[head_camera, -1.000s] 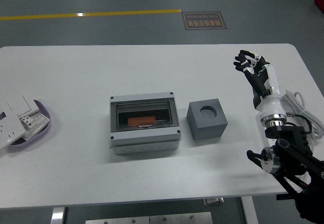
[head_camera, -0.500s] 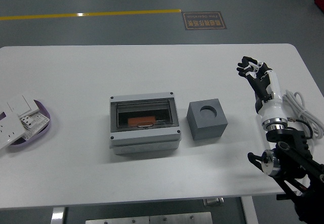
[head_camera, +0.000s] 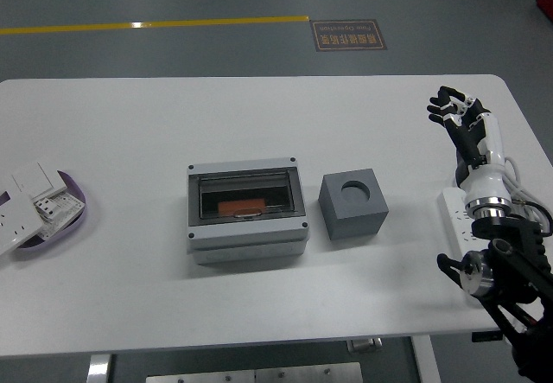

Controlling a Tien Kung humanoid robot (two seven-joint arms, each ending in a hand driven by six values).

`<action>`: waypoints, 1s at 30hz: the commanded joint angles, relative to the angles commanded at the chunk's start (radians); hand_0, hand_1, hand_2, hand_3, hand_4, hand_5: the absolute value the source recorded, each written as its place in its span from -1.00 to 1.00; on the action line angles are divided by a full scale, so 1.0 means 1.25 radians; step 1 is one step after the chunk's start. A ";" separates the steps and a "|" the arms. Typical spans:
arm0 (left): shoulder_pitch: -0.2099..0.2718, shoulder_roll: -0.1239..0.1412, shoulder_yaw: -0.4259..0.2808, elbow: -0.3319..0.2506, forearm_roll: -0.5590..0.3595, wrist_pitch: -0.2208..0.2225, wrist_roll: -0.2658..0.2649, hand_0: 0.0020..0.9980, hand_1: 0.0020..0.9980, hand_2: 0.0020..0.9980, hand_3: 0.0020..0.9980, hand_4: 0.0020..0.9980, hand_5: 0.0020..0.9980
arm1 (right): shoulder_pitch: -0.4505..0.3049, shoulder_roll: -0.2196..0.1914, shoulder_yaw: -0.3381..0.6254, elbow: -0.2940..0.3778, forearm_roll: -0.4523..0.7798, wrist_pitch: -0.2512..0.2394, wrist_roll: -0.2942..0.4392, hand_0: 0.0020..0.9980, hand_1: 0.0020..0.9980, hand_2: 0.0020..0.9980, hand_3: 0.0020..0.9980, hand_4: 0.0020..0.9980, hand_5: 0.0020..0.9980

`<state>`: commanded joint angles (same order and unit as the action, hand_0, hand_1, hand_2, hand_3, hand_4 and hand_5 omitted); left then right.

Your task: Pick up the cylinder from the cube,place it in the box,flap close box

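1. At the middle of the bench (head_camera: 130, 124) you see the box (head_camera: 248, 210), flap closed, an orange piece visible through the flap.
2. Just right of it stands the cube (head_camera: 352, 203), its round hole empty.
3. Your right robot hand (head_camera: 462, 119) is at the right edge, fingers loosely spread, holding nothing.

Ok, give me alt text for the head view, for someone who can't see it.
A grey box with its clear flap closed sits mid-table beside a grey cube with an empty round hole. The robot's right hand, fingers spread, holds nothing near the table's right edge; a purple tray of white parts lies far left.
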<state>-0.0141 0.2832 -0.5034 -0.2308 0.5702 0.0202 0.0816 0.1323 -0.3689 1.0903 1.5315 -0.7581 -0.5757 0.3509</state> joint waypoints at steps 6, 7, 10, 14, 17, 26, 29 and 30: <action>-0.008 -0.001 0.000 0.002 0.001 0.001 -0.001 0.20 0.24 0.22 0.26 0.36 -0.54 | -0.004 -0.005 0.007 0.000 0.004 0.000 0.003 0.38 0.23 0.19 0.26 0.53 -0.15; -0.009 -0.002 0.000 0.002 0.001 0.001 -0.001 0.20 0.24 0.22 0.26 0.36 -0.54 | -0.004 -0.006 0.007 0.000 0.005 0.000 0.003 0.38 0.23 0.19 0.26 0.53 -0.15; -0.011 -0.004 0.002 0.003 -0.001 0.002 0.000 0.20 0.24 0.22 0.26 0.36 -0.54 | -0.005 -0.007 0.009 0.001 0.006 0.000 0.003 0.37 0.23 0.19 0.26 0.53 -0.16; -0.014 -0.008 0.008 0.004 -0.005 0.002 0.001 0.20 0.24 0.22 0.26 0.36 -0.54 | -0.005 -0.007 0.009 0.001 0.004 -0.001 0.001 0.37 0.23 0.19 0.26 0.53 -0.16; -0.016 -0.009 0.011 0.004 -0.006 0.001 0.001 0.20 0.24 0.23 0.26 0.36 -0.54 | -0.005 -0.008 0.009 0.001 0.002 -0.001 0.001 0.37 0.23 0.19 0.26 0.53 -0.16; -0.018 -0.007 0.015 0.004 -0.008 0.001 0.002 0.20 0.24 0.22 0.26 0.36 -0.53 | -0.003 -0.007 0.006 -0.001 0.003 -0.002 0.002 0.37 0.23 0.19 0.26 0.53 -0.16; -0.020 -0.008 0.016 0.004 -0.007 0.002 0.002 0.20 0.24 0.22 0.26 0.36 -0.54 | 0.001 -0.007 0.003 -0.002 0.005 -0.002 0.004 0.37 0.23 0.19 0.26 0.53 -0.16; -0.021 -0.009 0.016 0.004 -0.007 0.002 0.002 0.20 0.24 0.22 0.26 0.36 -0.54 | 0.002 -0.008 0.002 -0.003 0.007 -0.002 0.005 0.37 0.23 0.19 0.26 0.53 -0.16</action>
<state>-0.0401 0.2723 -0.4836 -0.2256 0.5619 0.0228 0.0837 0.1344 -0.3785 1.0931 1.5283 -0.7497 -0.5784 0.3569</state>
